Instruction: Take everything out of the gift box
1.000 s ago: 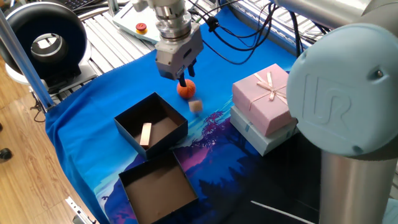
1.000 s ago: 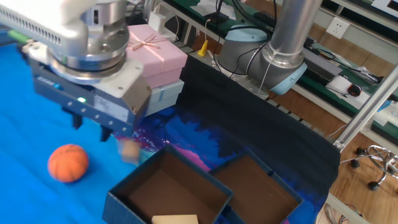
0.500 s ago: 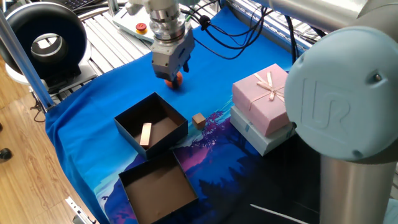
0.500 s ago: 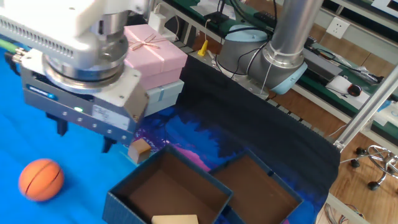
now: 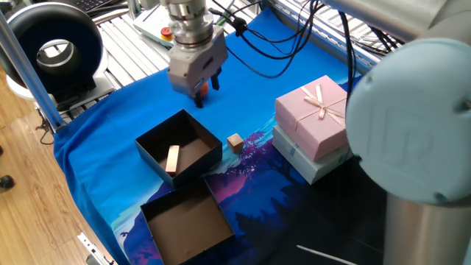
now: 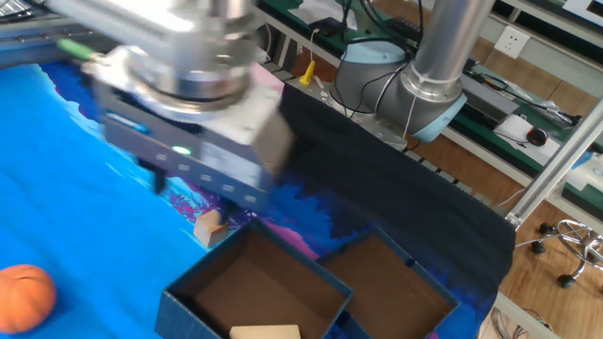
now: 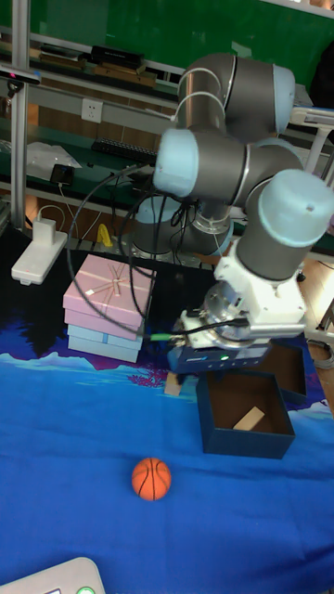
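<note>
Gripper [image 5: 205, 90]: hanging above the blue cloth [image 5: 125, 118], carrying nothing; finger spread too blurred to call.
Ball [image 7: 151, 479]: out on the cloth.
Cube [image 5: 235, 142]: out, just beside the box [image 5: 151, 140].
Bar [image 5: 173, 158]: inside the box, lengthwise front-to-back, forward of the gripper.

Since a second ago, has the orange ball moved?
Yes. In the other fixed view, the orange ball has rolled left, away from the black gift box, almost to the picture's left edge.
</note>
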Motion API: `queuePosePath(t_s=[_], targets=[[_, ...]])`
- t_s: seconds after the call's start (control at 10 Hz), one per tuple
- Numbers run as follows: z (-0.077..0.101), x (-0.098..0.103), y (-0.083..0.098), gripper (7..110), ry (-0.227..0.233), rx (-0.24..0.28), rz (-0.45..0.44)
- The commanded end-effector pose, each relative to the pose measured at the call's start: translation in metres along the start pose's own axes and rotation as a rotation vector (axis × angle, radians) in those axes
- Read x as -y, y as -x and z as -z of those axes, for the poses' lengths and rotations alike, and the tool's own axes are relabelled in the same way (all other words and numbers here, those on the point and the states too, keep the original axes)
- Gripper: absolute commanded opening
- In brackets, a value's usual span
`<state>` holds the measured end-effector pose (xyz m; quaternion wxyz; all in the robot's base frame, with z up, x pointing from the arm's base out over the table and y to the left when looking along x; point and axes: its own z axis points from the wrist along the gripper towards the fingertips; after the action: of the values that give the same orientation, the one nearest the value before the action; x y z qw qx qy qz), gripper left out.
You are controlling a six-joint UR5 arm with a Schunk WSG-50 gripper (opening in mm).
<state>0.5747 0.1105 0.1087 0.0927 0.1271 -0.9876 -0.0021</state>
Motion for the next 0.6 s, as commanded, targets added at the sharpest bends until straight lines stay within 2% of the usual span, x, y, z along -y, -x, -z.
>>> queuePosePath(t_s=[0.0, 0.1, 0.2, 0.3, 0.4, 0.5], targets=[[-0.015, -0.076, 0.001, 44, 0.072, 0.032, -0.059], [-0.029, -0.088, 0.001, 44, 0.060, 0.027, -0.097], [-0.038, -0.101, 0.002, 44, 0.096, 0.011, -0.096], [-0.031, -0.099, -0.004, 44, 0.095, -0.026, -0.108], [-0.027, -0.086, -0.005, 44, 0.060, -0.038, -0.122], [-0.029, -0.084, 0.000, 44, 0.064, -0.015, -0.127]])
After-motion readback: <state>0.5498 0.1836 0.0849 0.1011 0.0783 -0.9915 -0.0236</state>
